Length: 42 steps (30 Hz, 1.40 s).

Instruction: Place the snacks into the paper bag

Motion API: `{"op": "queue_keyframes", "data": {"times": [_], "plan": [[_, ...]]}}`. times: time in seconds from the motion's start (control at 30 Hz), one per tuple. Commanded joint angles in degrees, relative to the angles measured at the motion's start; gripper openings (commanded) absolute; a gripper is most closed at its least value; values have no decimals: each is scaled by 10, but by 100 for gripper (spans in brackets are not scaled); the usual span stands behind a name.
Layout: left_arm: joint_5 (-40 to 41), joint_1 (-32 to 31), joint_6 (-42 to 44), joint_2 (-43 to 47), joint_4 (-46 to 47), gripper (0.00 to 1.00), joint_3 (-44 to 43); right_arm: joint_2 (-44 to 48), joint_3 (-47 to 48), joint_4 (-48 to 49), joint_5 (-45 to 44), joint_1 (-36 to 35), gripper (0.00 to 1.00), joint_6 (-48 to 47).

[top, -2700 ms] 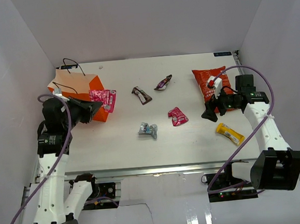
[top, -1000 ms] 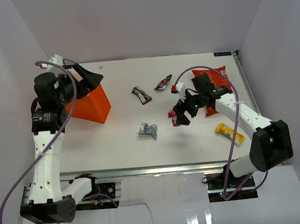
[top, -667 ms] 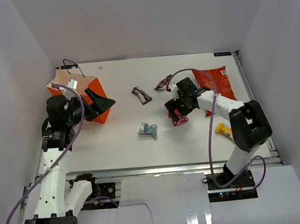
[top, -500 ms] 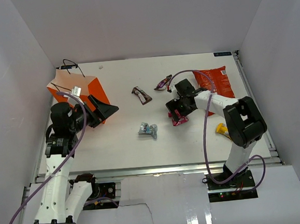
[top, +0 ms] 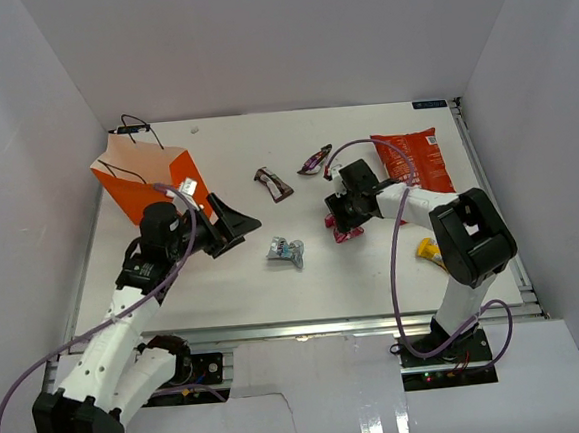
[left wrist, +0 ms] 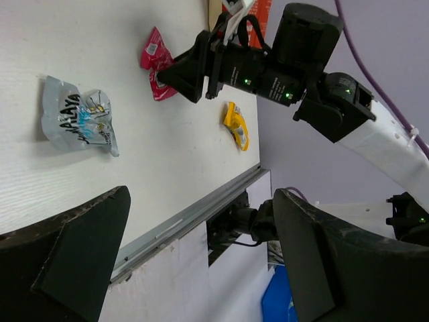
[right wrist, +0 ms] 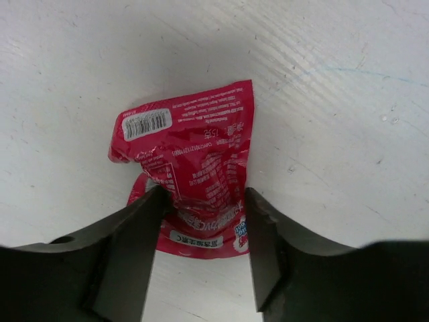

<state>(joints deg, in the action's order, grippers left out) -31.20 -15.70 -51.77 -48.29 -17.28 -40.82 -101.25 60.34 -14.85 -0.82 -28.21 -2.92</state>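
A pink wrapper (right wrist: 194,168) lies flat on the white table, and my right gripper (right wrist: 204,201) is down over it with both fingers pressed against its sides. The top view has that gripper (top: 341,221) just left of the red-orange crisp packet (top: 416,161). My left gripper (top: 242,230) hangs wide open and holds nothing, between the orange paper bag (top: 151,182) and a silver-blue wrapper (top: 285,251). Two dark purple-brown wrappers (top: 274,183) (top: 315,159) lie farther back. A yellow wrapper (top: 427,249) peeks out beside the right arm.
The left wrist view looks across the table at the silver-blue wrapper (left wrist: 77,121), the pink wrapper (left wrist: 155,67), the yellow wrapper (left wrist: 234,124) and the table's metal front rail (left wrist: 194,208). White walls close in the table at the left, back and right.
My left arm has swung away from the bag toward the middle of the table, jaws now opened wide. My right gripper dropped onto the pink wrapper and its jaws narrowed around it.
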Motion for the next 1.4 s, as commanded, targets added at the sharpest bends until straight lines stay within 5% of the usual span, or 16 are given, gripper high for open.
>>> {"op": "queue_keyframes", "data": {"times": [0.0,0.2,0.37,0.73,1.17,1.37], "plan": [[38,-37,-37,-18,65,98,20,-1,-26,11,1,-2,53,0],[67,-90,-60,-76,116,98,34,18,-39,17,22,3,21,-19],[83,-133,-98,-147,191,98,38,92,-57,32,86,7,9,-82],[79,-202,-119,-327,247,89,-63,218,-71,2,360,7,9,-212],[67,-237,-120,-406,247,79,-109,218,-57,5,393,6,13,-188],[64,-242,-121,-421,246,51,-112,220,-48,-4,412,6,15,-192]]}}
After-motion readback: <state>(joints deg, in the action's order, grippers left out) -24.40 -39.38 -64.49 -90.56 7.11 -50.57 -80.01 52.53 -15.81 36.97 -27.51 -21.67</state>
